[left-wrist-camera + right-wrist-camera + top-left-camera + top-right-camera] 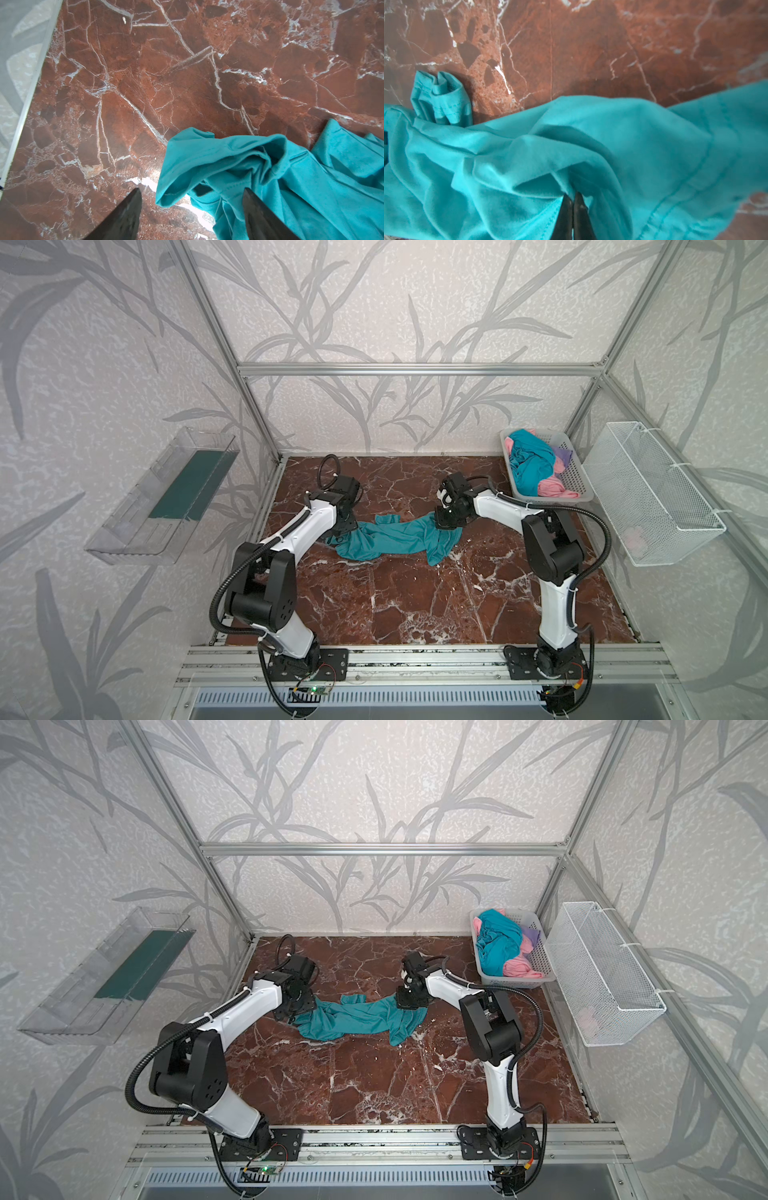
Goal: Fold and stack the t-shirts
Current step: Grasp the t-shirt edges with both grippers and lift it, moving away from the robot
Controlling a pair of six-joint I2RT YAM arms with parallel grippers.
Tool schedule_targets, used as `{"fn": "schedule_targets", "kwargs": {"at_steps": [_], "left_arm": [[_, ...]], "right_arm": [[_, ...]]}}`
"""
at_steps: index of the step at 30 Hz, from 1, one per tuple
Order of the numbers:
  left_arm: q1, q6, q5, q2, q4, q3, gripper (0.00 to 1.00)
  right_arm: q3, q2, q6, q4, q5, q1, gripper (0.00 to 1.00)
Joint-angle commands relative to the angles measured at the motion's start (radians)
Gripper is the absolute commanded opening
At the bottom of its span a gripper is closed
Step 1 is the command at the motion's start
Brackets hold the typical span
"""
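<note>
On the table (415, 605), the right tool (572, 194) pinches the teal t-shirt (395, 537) and the left tool (191, 190) gapes; a one-sided lift could bunch it.

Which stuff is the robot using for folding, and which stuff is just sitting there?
For the job: teal t-shirt; heap of t-shirts; left gripper; right gripper.
Just there: grey basket; white wire basket; clear wall tray; marble table.

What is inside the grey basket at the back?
A crumpled heap: teal shirt on top, pink shirt peeking out around it, lilac shirt at the edge. Anything beneath them in the basket is covered.
</note>
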Motion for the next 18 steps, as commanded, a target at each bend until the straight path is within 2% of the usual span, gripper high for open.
{"fn": "schedule_targets", "kwargs": {"at_steps": [1, 4, 8, 10, 13, 14, 18], "left_arm": [[0.004, -0.018, 0.03, 0.014, 0.04, -0.003, 0.78], [0.006, -0.023, 0.057, 0.055, 0.073, 0.003, 0.73], [0.023, -0.029, 0.094, 0.107, 0.128, -0.002, 0.51], [0.039, -0.027, 0.108, 0.122, 0.151, -0.001, 0.34], [0.071, -0.031, 0.119, 0.13, 0.147, 0.023, 0.03], [0.078, -0.026, 0.116, 0.124, 0.14, 0.036, 0.0], [0.107, 0.011, 0.093, 0.076, 0.096, 0.101, 0.0]], "right_arm": [[-0.019, -0.067, 0.005, 0.012, -0.003, -0.001, 0.0], [-0.045, -0.084, 0.009, 0.021, -0.003, -0.002, 0.0], [-0.062, -0.101, 0.015, 0.023, -0.013, -0.009, 0.0], [-0.063, -0.106, 0.015, 0.021, -0.015, -0.014, 0.0], [-0.062, -0.12, 0.01, 0.013, -0.013, -0.023, 0.0], [-0.063, -0.126, 0.009, 0.009, -0.011, -0.028, 0.0], [-0.05, -0.155, 0.001, -0.015, 0.012, -0.053, 0.0]]}}
